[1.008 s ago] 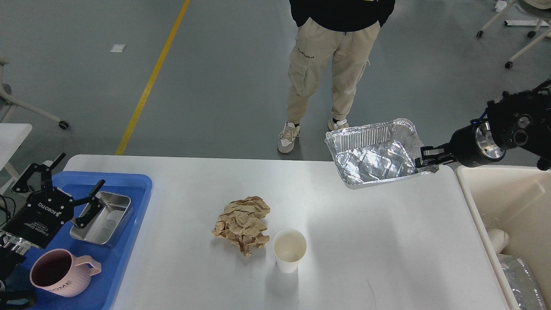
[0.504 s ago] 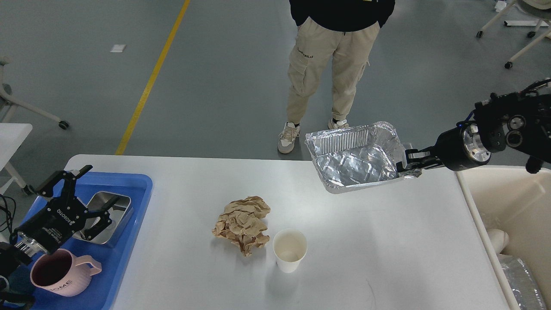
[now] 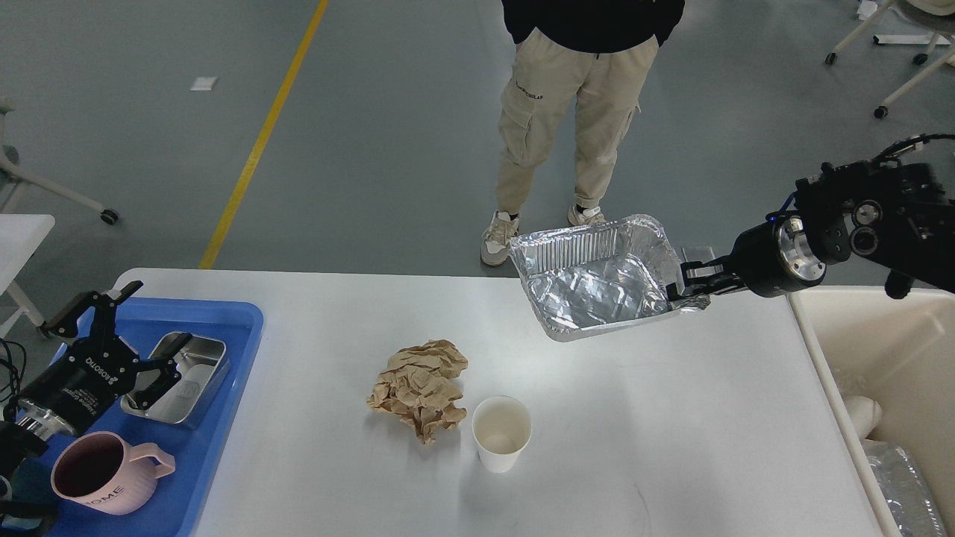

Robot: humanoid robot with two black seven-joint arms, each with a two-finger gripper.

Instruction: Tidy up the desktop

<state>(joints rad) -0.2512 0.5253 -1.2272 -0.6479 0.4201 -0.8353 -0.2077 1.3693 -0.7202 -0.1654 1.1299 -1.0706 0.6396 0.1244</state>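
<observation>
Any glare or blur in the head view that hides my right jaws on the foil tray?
Head view: sharp overall, no motion blur. The foil tray throws bright glints, worst on its floor. The right gripper is small and dark against the tray's right rim, which it grips. Soft shadows lie on the desktop beside the paper cup.

The desktop [image 3: 634,418] is white, smooth, wide, with rounded corners.

paper wad [image 3: 418,388] left of cup [image 3: 501,432] — both on desktop [image 3: 671,418].
</observation>
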